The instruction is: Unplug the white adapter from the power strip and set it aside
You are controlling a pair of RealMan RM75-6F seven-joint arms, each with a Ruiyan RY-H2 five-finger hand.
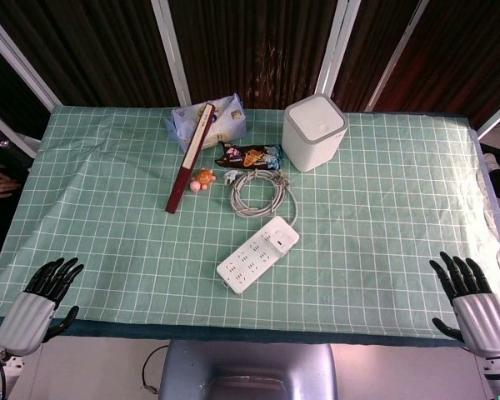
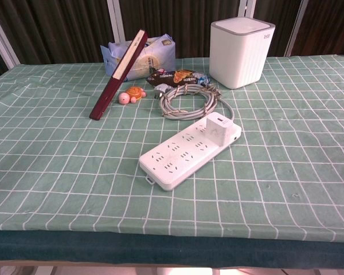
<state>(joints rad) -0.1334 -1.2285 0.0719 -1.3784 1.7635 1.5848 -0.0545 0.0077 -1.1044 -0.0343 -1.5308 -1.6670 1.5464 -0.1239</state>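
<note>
A white power strip lies diagonally on the green checked cloth near the table's middle. A white adapter stands plugged into its far right end. The strip's grey cable is coiled just behind it. My left hand hangs at the near left corner with its fingers spread and nothing in it. At the near right edge my right hand is likewise spread and holds nothing. Both hands are far from the strip. The chest view shows neither hand.
A white box-shaped device stands behind the cable. A dark red book leans on a blue packet. A snack wrapper and a small orange toy lie beside them.
</note>
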